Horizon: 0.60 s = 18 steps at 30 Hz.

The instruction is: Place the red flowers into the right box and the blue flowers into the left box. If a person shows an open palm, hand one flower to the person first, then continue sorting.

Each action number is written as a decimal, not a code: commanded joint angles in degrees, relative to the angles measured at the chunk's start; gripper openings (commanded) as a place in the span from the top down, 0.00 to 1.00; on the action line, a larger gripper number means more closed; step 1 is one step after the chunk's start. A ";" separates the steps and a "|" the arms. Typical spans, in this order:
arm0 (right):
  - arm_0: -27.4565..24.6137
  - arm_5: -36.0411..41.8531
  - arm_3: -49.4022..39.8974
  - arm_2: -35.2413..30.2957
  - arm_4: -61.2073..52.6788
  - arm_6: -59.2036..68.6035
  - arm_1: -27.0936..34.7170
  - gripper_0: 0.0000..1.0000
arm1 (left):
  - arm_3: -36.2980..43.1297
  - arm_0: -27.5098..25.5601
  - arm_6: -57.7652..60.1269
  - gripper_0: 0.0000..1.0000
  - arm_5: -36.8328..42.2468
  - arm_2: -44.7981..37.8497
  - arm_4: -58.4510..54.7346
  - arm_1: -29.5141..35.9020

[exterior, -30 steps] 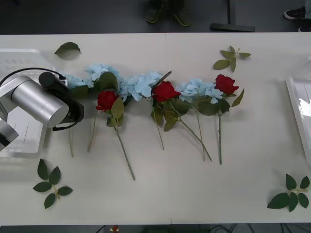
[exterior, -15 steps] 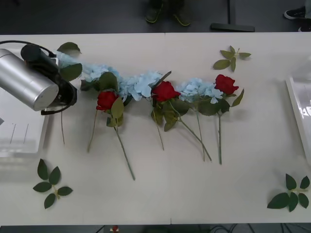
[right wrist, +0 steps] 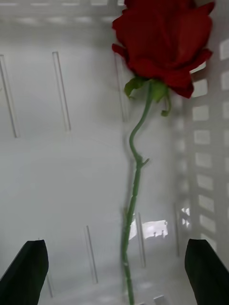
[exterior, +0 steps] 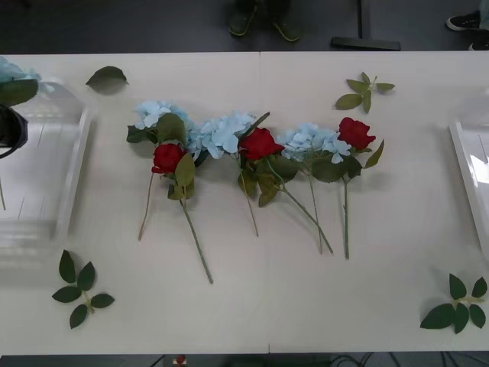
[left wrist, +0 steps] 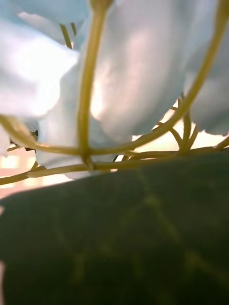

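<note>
Three red flowers [exterior: 168, 157] [exterior: 260, 143] [exterior: 355, 132] and three blue flowers [exterior: 157, 115] [exterior: 225, 131] [exterior: 313, 140] lie in a row across the table's middle. At the front view's left edge, my left gripper [exterior: 6, 122] holds another blue flower [exterior: 11, 70] above the left box [exterior: 72, 164], its stem hanging down. The left wrist view has that flower's pale petals [left wrist: 129, 81] and a dark leaf [left wrist: 119, 228] pressed close. My right gripper [right wrist: 114, 274] is open over the right box [right wrist: 57, 181] [exterior: 467, 172], where a red rose [right wrist: 164, 43] lies.
Loose leaf sprigs lie at the far left [exterior: 106, 76], the far right [exterior: 364, 89], the near left [exterior: 79, 287] and the near right [exterior: 458, 302]. Bare table runs along the near edge between the two near sprigs.
My left arm carried the blue flower up off the table and leftward over the left box, sliding almost out of the front view. The flowers on the table stayed still.
</note>
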State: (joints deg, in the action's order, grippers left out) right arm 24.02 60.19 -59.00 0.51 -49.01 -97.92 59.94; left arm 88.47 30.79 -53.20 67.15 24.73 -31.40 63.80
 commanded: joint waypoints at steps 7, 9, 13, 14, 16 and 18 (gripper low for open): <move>4.72 16.37 -7.88 -0.60 -11.02 1.33 3.26 0.17 | -9.72 -0.38 -10.35 1.00 -0.44 -0.65 2.66 1.59; 5.25 20.06 -10.70 -0.60 -13.57 5.02 3.43 0.17 | -11.12 -0.47 -12.11 1.00 -0.44 -0.30 2.66 1.41; 5.25 24.36 -16.85 -0.60 -17.44 12.66 3.26 0.16 | -11.83 -0.47 -12.28 1.00 -0.44 1.72 2.75 1.41; 5.25 25.59 -18.78 -0.60 -17.79 14.86 3.08 0.16 | -11.74 -0.47 -12.28 1.00 -0.53 2.25 2.75 1.41; 5.25 27.79 -22.38 -0.24 -17.61 18.03 2.91 0.16 | -11.47 -0.47 -12.11 1.00 -0.62 2.34 2.66 1.41; 5.25 28.85 -25.37 0.55 -17.61 21.37 2.64 0.17 | -11.21 -0.47 -12.19 0.99 -0.53 2.34 2.75 1.33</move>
State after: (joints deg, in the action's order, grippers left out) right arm 28.24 88.50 -80.54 0.52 -66.59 -79.97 60.23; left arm 76.42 30.44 -66.29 66.49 27.69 -29.00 64.14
